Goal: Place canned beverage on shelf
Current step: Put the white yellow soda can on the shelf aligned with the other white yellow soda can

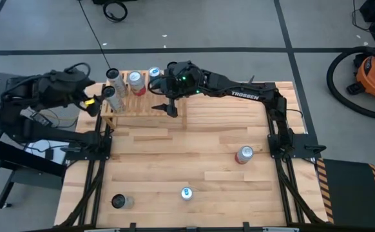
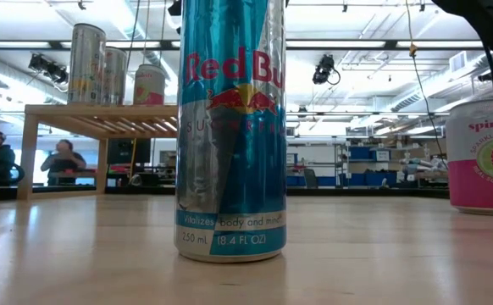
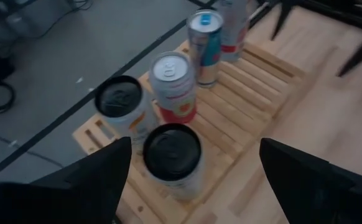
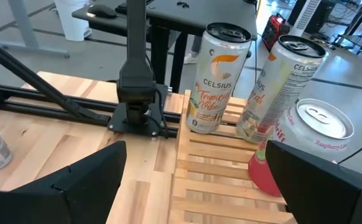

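Observation:
The shelf [image 1: 142, 106], a low slatted rack of pale wood, stands at the table's far left. Several cans stand upright on its slats, among them two black-topped ones [image 3: 171, 152] and a blue one [image 3: 204, 37]. My left gripper [image 3: 194, 149] hovers open just left of the shelf's left end [image 1: 92, 103], beside the nearer black-topped can. My right gripper [image 4: 193, 152] hangs open over the shelf's right part [image 1: 169, 98], facing two Celsius cans [image 4: 215, 78] and a pink can [image 4: 305, 137]. Neither gripper holds anything.
Three loose cans stand upright on the table: a pink Spindrift can [image 1: 243, 154] at mid right, a blue Red Bull can [image 1: 186, 193] near the front edge, and a dark-topped can [image 1: 120, 202] at the front left. Bare planks lie between them and the shelf.

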Tool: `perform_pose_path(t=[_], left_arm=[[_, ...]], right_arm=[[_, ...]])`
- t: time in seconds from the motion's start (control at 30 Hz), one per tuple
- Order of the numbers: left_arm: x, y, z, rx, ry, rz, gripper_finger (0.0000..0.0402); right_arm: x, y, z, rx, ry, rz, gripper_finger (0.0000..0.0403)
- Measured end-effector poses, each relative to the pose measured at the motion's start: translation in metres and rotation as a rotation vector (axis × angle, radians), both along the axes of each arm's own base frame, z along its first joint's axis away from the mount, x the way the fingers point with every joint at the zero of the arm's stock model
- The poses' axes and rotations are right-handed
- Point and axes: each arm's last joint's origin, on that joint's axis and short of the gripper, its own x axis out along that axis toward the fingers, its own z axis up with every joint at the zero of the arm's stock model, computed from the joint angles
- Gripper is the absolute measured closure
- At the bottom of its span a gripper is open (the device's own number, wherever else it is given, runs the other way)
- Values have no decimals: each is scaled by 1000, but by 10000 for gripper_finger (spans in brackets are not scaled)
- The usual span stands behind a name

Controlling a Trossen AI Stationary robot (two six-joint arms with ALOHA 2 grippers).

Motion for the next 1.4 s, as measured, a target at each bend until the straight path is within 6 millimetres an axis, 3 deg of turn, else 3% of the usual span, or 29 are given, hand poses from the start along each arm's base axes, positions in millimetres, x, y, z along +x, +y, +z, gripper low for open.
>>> perform_pose_path(t=[0.73,1.1,1.4], left_arm=[[11,4,8,-10,-147,63,45],[41,19,8,172,-86,281,45],[49,21,5,138,-107,337,45]], right_arm=[[-2,3,-4,35,60,-10,7],[-8,7,4,32,47,-5,7],[-8,7,3,24,59,-1,7]])
